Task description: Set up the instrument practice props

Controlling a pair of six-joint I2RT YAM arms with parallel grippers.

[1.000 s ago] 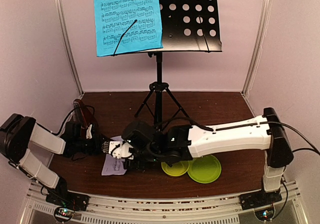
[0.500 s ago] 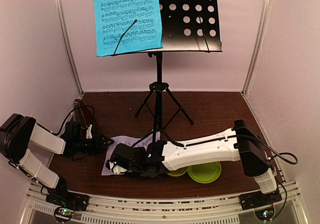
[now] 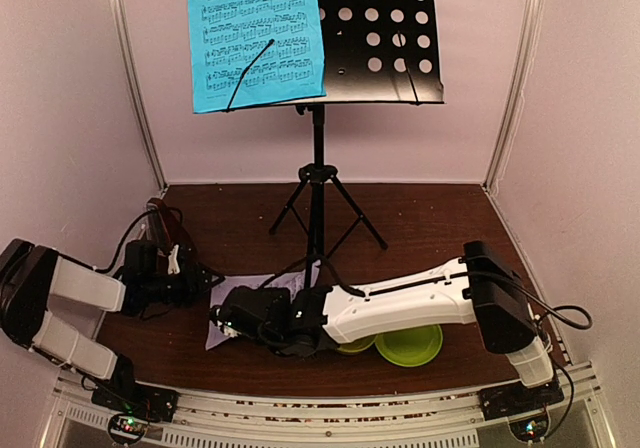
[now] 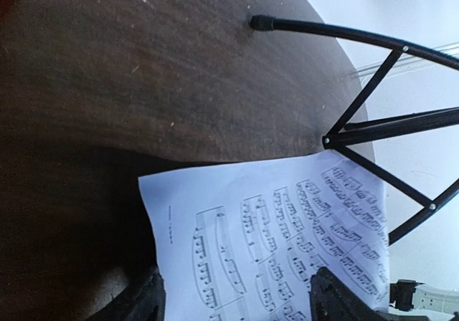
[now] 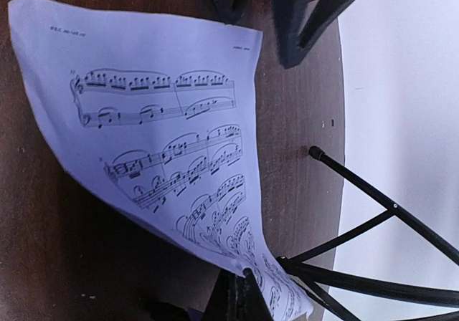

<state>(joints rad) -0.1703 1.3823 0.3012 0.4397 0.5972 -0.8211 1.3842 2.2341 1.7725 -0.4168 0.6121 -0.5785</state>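
The black music stand (image 3: 375, 33) stands at the back with the blue sheet (image 3: 255, 33) on the left of its desk. The pale lilac-white sheet (image 5: 165, 142) lies on the table by the tripod legs (image 5: 373, 192), one edge lifted and curled. My right gripper (image 5: 244, 292) is shut on that lifted edge. In the top view the right gripper (image 3: 222, 320) lies low over the pale sheet (image 3: 283, 282). My left gripper (image 4: 240, 307) is open, its fingers (image 4: 147, 303) straddling the pale sheet's (image 4: 280, 242) near end. The brown metronome (image 3: 168, 226) stands behind the left gripper (image 3: 205, 283).
A yellow-green bowl (image 3: 355, 344) and a green plate (image 3: 412, 344) sit near the front edge, partly under my right forearm. The tripod legs (image 3: 318, 208) spread over the table's middle. Pale walls close the table on three sides.
My right arm dropped and turned, and its jaws closed on the pale sheet's edge. The left arm drew back slightly, still open.
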